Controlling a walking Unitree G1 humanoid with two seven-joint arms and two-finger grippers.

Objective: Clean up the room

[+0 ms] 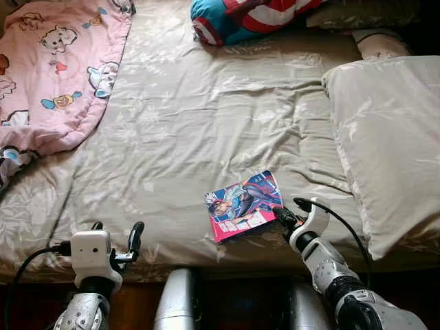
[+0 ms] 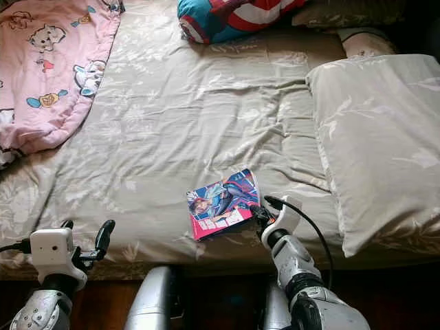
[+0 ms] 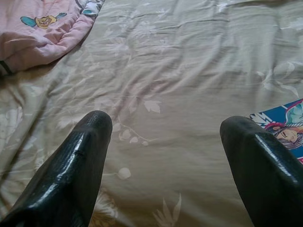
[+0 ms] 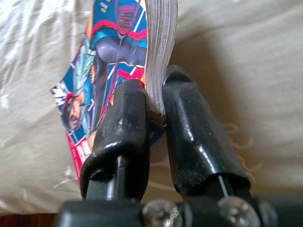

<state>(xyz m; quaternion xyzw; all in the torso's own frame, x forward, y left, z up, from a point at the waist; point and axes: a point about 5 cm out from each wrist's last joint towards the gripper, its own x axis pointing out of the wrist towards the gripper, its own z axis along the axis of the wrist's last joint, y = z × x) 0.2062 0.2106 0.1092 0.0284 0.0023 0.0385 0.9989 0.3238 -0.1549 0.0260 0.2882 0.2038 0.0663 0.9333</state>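
The right gripper (image 4: 154,101) pinches the comic book (image 1: 244,204) by its corner near the bed's (image 1: 206,124) front edge; its fingertips are visible on either side of the pages. The left gripper (image 1: 117,237) hovers wide apart and empty over the front left edge. A pink blanket (image 1: 55,69) is cut off at the far left corner, a pillow (image 1: 388,137) along the right edge.

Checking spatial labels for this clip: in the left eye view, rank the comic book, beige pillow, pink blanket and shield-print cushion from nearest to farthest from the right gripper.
Right gripper:
1. Comic book, clamped in its fingers.
2. Beige pillow, robot's right.
3. Shield-print cushion, far edge of the bed.
4. Pink blanket, far left.
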